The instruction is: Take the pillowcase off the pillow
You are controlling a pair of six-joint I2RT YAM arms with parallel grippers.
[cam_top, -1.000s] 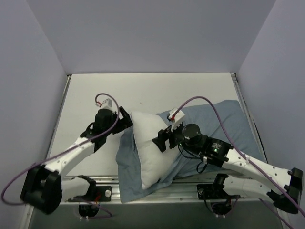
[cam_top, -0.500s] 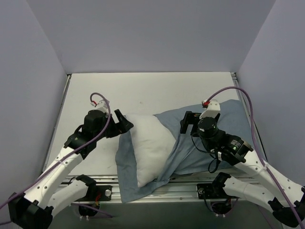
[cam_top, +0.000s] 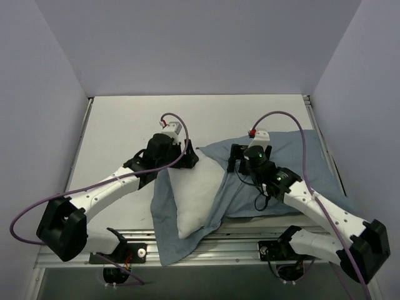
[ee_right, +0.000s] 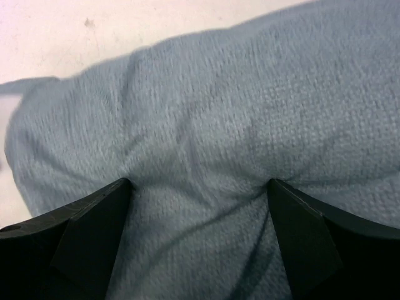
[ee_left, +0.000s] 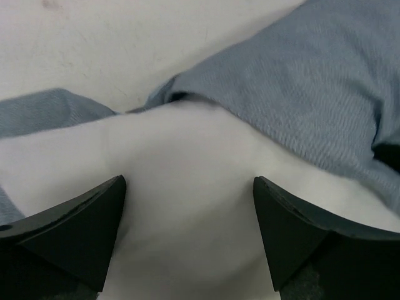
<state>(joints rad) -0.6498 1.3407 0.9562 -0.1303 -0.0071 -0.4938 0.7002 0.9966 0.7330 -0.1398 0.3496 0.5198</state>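
Lying on the near tabletop (cam_top: 125, 119), the white pillow (cam_top: 194, 194) juts partly out of the blue pillowcase (cam_top: 312, 164), which spreads beneath it and to the right. The left end effector (ee_left: 187, 194) stands open astride the pillow's far end; the right end effector (ee_right: 200, 187), also open, is above the pillowcase. Both things look light and soft, so pinching a loose cloth fold, clear of the filling, seems best.

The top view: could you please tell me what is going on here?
A grey-blue pillowcase is being stripped off a white pillow. The left end effector, open, straddles the bared pillow; the right end effector, open, is above the pillowcase. The pillow is mostly exposed, one edge under fabric.
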